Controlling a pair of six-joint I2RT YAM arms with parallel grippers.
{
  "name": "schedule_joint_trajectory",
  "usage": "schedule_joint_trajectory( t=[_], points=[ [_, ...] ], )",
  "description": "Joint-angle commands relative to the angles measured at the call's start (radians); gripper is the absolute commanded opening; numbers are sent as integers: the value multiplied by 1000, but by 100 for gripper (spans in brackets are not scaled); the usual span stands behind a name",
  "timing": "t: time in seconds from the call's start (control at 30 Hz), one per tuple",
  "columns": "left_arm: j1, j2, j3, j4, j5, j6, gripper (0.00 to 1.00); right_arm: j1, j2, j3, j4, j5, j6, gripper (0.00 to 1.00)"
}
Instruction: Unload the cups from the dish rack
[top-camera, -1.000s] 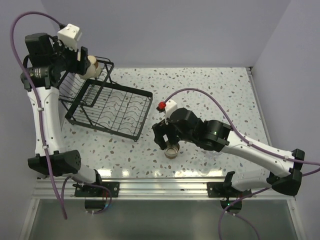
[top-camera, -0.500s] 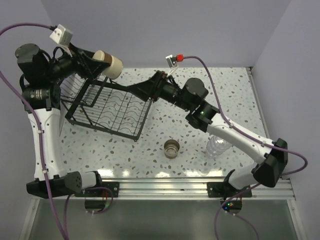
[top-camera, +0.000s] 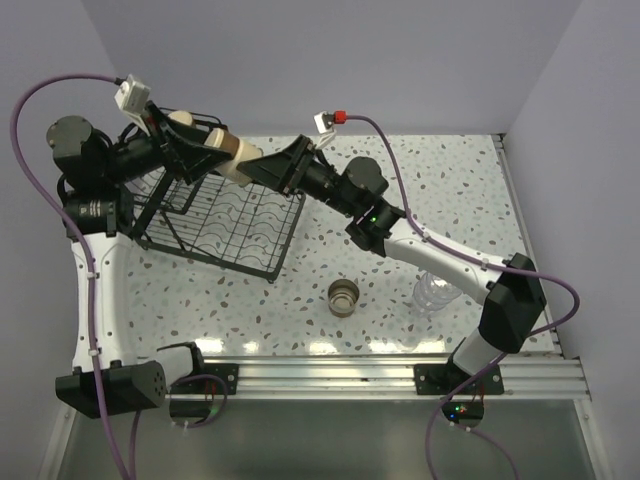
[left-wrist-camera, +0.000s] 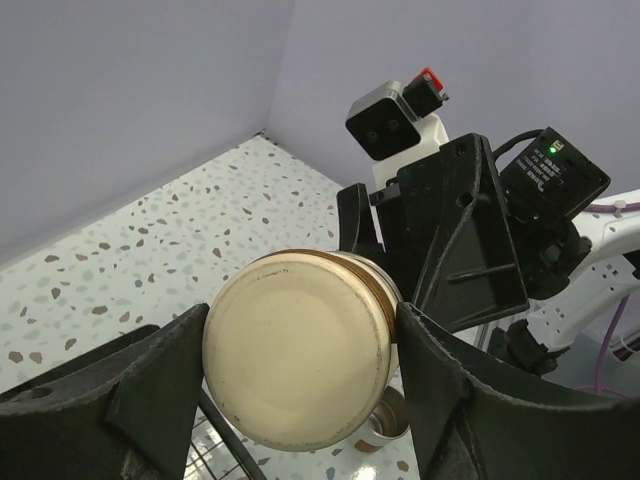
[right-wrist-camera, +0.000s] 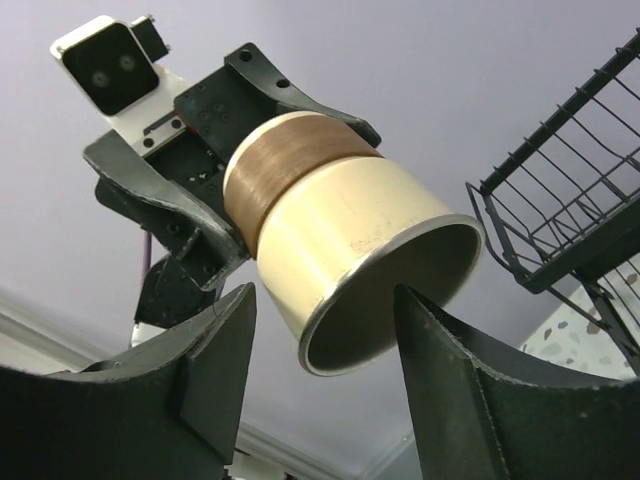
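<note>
Hand-over above the dish rack (top-camera: 205, 257). The left fingers (left-wrist-camera: 150, 400) gripped a cream cup (right-wrist-camera: 350, 240) by its brown base and held it on its side in the air, over the rack's far edge and clear of the wires. The right fingers (right-wrist-camera: 200, 370) stood one on each side of the cup's open mouth; whether they already pressed on it could not be told. A second earlier the right arm had been low over a second, metal cup (top-camera: 343, 297) on the desk (top-camera: 430, 190), and the left arm had been at the rack's raised tier. Both had since swung up to meet. That second cup stood upright, with a clear tumbler (top-camera: 432, 293) near it. The held cup was thus out of the rack but not yet set down, apparently awaiting transfer to the right arm.
</note>
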Motion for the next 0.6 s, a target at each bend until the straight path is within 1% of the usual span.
schedule_joint_trajectory(
  t=[0.0, 0.03, 0.13, 0.17, 0.23, 0.3, 0.37, 0.4, 0.43, 0.47, 0.5, 0.53, 0.57],
  points=[
    [1, -22, -12, 50, 20, -9, 0, 0, -33, 20, 79, 31, 15, 60],
    [0, -22, -17, 50, 23, -10, 0, 0, -33, 19, 79, 32, 17, 58],
    [-5, -29, -49, 81, 38, -39, 0, 0, -18, 25, 93, 26, 35, 36],
    [-11, -35, -56, 86, 40, -40, 0, 0, -9, 28, 98, 17, 44, 16],
    [-14, -40, -70, 74, 43, -17, 0, 0, -7, 31, 88, 12, 38, 0],
    [-16, -40, -73, 11, 31, 28, 0, 0, -27, 23, 61, 26, 17, 0],
    [-16, -37, -75, -67, 21, 106, 1, 0, -51, 10, -34, 47, -43, 0],
    [-14, -34, -73, -101, -1, 135, 31, 0, -68, 6, -77, 72, -73, 0],
    [-14, -28, -66, -136, -20, 196, 51, 0, -105, 3, -178, 89, -112, 0],
    [-14, -17, -58, -214, -43, 232, 67, 0, -129, 0, -232, 104, -200, 0],
    [-14, -15, -41, -254, -105, 303, 100, 0, -152, -3, -348, 147, -247, 0],
    [-14, -11, -29, -290, -142, 337, 100, 1, -201, -3, -410, 170, -291, 0],
    [-14, -6, -18, -355, -184, 370, 100, 0, -223, 5, -472, 190, -387, 0]
  ],
)
